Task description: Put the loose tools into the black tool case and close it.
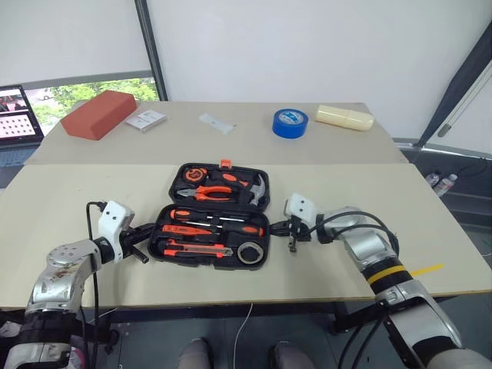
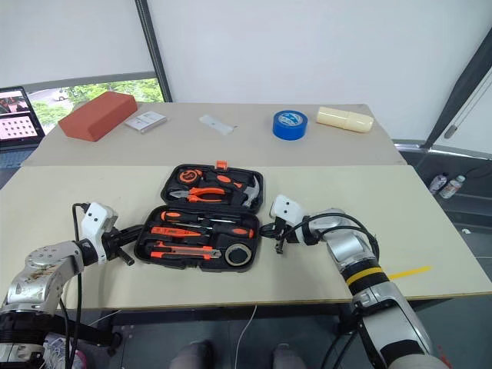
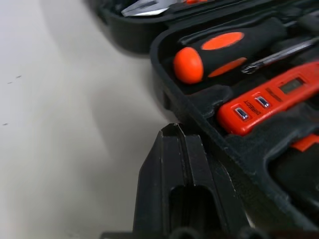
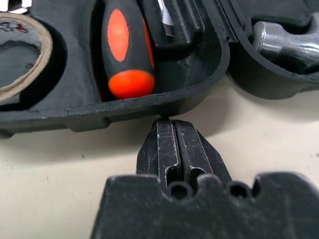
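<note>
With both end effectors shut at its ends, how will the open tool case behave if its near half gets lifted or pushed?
The black tool case looks like stiff moulded plastic, so it should move as one piece, probably folding at its hinge. Loaded with steel tools, it is likely heavy for its size. On the smooth table it may slide rather than tip.

Little reads cleanly. Small orange tester [image 3: 269,102] in the near half of the black tool case [image 1: 211,217] has a little display window and two labelled buttons, one reading "DIRECT". Dark tape roll [image 4: 20,55] shows a red printed mark on its rim, unreadable. Blue tape roll [image 1: 290,122] has white print on top, illegible
</note>
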### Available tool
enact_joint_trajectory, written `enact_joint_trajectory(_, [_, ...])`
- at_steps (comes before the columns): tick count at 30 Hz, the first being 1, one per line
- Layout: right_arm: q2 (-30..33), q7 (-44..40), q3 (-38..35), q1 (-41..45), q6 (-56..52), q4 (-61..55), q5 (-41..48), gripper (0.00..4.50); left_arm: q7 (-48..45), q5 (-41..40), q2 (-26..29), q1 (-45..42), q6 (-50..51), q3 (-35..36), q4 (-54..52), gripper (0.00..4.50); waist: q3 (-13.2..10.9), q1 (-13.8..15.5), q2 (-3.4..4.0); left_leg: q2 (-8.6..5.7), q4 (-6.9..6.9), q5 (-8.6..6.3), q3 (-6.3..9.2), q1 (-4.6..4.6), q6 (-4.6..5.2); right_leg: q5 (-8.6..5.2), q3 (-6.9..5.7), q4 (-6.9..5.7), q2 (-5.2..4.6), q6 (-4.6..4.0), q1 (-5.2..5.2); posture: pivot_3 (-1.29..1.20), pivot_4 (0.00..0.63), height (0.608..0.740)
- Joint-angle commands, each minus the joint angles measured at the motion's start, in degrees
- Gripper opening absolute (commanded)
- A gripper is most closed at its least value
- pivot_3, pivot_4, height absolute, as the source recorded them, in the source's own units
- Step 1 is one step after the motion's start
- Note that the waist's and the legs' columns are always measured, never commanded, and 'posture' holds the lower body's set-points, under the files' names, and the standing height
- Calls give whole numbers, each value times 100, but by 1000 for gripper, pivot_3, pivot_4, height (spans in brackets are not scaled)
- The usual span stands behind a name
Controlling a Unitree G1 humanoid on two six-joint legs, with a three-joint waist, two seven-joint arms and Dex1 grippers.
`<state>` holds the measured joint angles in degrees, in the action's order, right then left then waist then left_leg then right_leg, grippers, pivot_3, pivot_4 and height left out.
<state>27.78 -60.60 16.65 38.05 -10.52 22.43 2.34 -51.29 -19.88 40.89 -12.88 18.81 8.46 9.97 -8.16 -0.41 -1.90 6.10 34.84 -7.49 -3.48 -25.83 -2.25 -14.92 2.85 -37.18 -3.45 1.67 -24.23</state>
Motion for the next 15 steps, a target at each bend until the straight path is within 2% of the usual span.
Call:
enact_joint_trajectory(1, [13, -119, -131, -51, -185, -611, 182, 55, -364, -136, -127, 113, -8, -333, -672, 0, 0, 19, 0, 0, 1, 0, 0, 0, 0, 0, 0, 0, 0, 0, 0, 0, 150, 740])
enact_joint_trajectory(8, [223, -164, -228, -376, -570, -1060, 211, 55, -186, 9, 16, 526, 112, -176, -976, 0, 0, 67, 0, 0, 0, 0, 0, 0, 0, -1, 0, 1, 0, 0, -2, 0, 150, 740])
enact_joint_trajectory(11, [261, -170, -495, -465, -890, -1176, 465, 55, -33, -198, 103, 650, 458, 229, -991, 0, 0, 65, 0, 1, -1, 0, 0, 1, 0, -1, 2, 1, 1, 0, -1, 0, 150, 740])
enact_joint_trajectory(13, [406, -273, -618, -473, -999, -1237, 579, 611, 44, -381, 157, 625, 532, 617, -942, 527, -1, 50, 0, 1, -1, 0, 0, 1, 0, -1, 2, 0, 1, 0, -3, 0, 150, 740])
enact_joint_trajectory(15, [480, -358, -792, -371, -1154, -1222, 763, 1135, 223, -554, 309, 516, 1058, 914, -955, 1099, -1, 37, -1, 1, 0, 0, 1, 1, 1, -1, 2, -1, 2, 0, -3, 0, 150, 740])
